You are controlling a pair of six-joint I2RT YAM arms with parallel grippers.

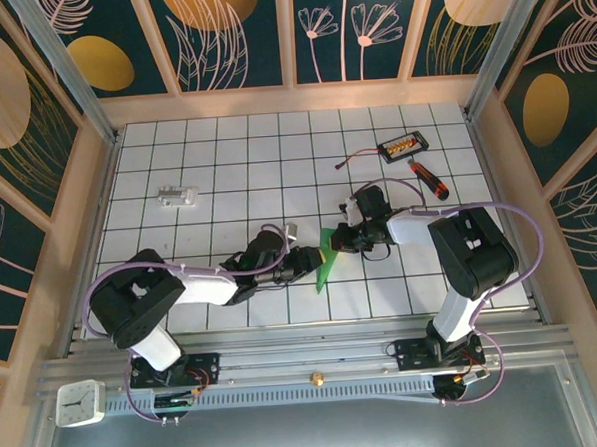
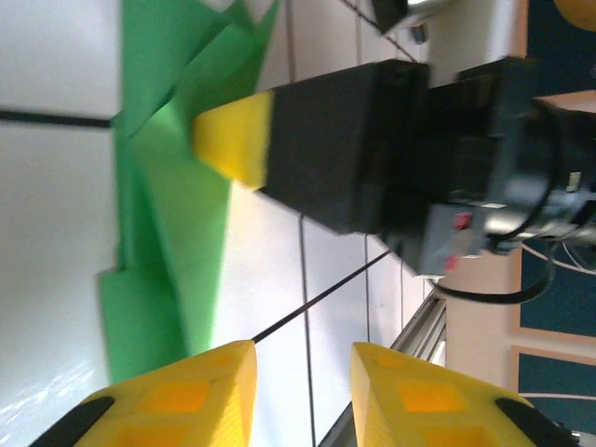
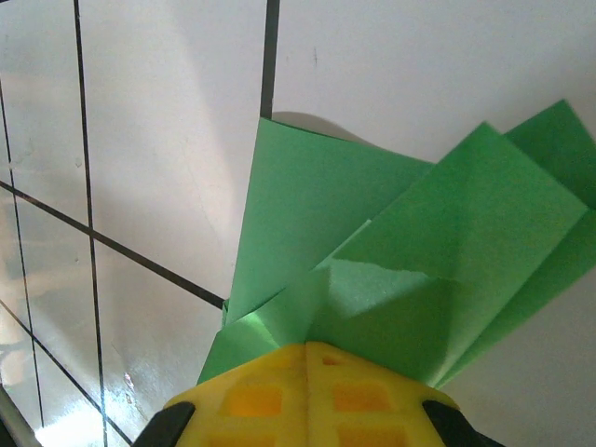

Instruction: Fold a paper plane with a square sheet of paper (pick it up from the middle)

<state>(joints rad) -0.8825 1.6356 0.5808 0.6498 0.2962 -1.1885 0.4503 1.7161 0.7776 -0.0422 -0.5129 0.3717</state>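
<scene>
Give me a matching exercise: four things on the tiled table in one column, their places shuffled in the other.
Things:
1. green paper
2. screwdriver
3. black box with orange parts
4. small silver part

Places:
a. left half, on its own
b. back right, farthest back of the four
c. centre, partly folded
d. right side, next to the box

Pairs: 1-c; 2-d; 3-b; 4-a

We are looking at a sheet of paper (image 3: 372,270) in thin, matt green, its creases crisp. We are seeing the white table (image 3: 168,130) shining glossy and smooth, and the right gripper (image 3: 309,350) is showing matt yellow plastic pads (image 3: 251,400) with moulded squares.
</scene>
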